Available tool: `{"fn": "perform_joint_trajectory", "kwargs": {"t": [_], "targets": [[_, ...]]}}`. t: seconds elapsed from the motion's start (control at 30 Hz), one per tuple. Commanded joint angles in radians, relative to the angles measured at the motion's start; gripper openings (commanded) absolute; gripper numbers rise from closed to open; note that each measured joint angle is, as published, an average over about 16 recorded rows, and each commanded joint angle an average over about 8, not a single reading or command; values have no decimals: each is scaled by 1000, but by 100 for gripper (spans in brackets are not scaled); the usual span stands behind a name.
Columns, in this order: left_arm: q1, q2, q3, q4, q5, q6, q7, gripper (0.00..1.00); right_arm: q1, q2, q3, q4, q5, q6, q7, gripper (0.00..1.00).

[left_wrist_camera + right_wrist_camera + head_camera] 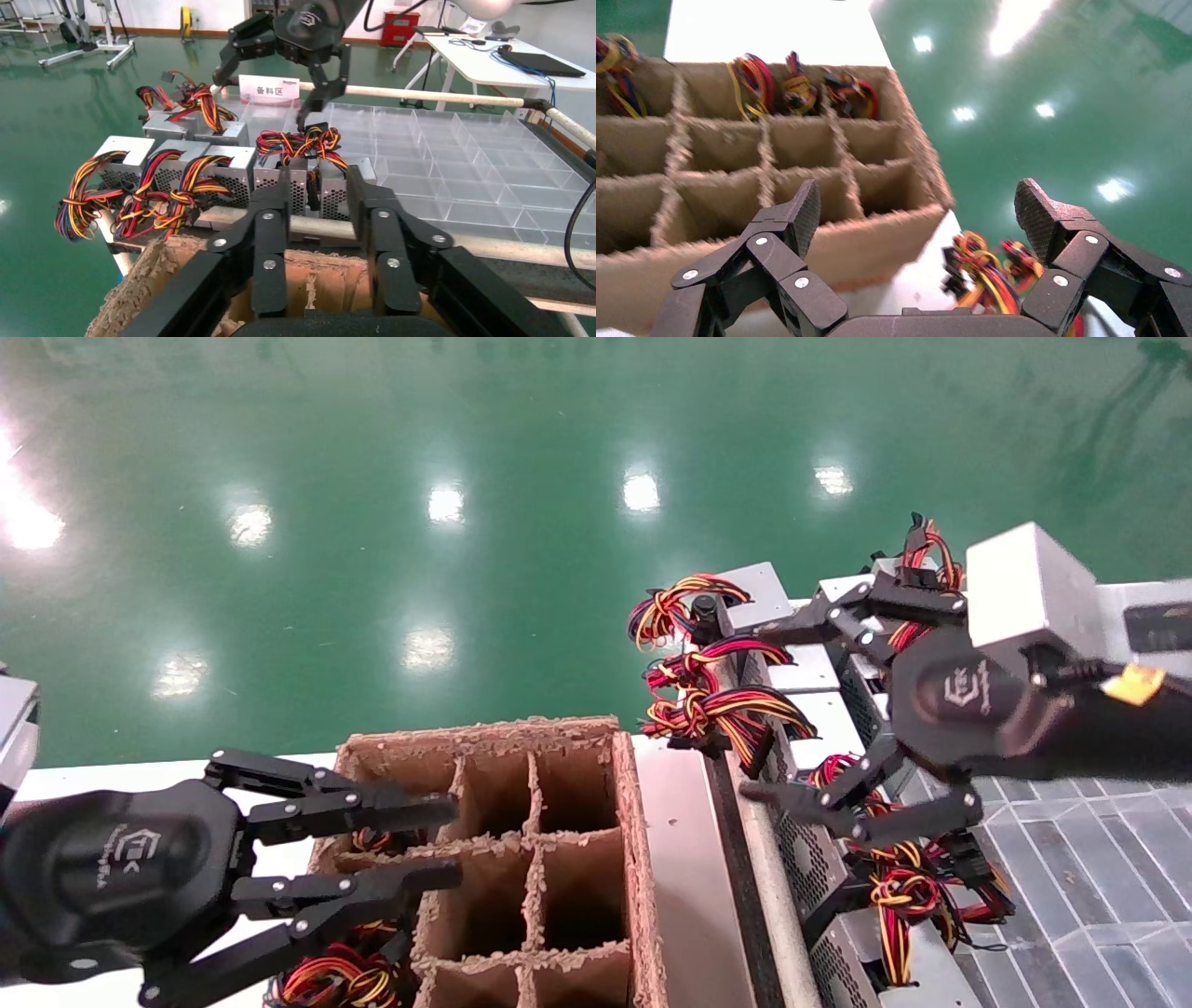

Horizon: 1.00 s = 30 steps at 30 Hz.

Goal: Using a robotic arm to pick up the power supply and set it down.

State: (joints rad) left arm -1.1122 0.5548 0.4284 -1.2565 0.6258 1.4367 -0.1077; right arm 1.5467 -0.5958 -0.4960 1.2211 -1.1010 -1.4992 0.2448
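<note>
Black fingers spread wide, my right gripper (745, 719) hovers at the right of the head view over the wired power supply (801, 845) standing in a row of its twins. My left gripper (442, 840), narrowly parted, sits lower left over the cardboard divider box (559, 859), wire bundles (717, 710) crowding between.

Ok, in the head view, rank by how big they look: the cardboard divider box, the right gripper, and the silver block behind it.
1. Cardboard divider box, largest, though partly cut off.
2. Right gripper, spread open over the power supplies; nearness to the camera inflates it.
3. Silver block, smallest.
</note>
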Motion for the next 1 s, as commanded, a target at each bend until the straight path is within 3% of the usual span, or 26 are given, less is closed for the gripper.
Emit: {"fn": "perform_joint_trajectory", "kwargs": {"t": [0.03, 1.0], "targets": [[0, 0, 0, 0, 0, 0, 0, 100, -33, -1, 15, 4, 26, 0, -4, 100], [0, 0, 0, 0, 0, 0, 0, 100, -448, -15, 205, 60, 352, 3, -54, 100]]}}
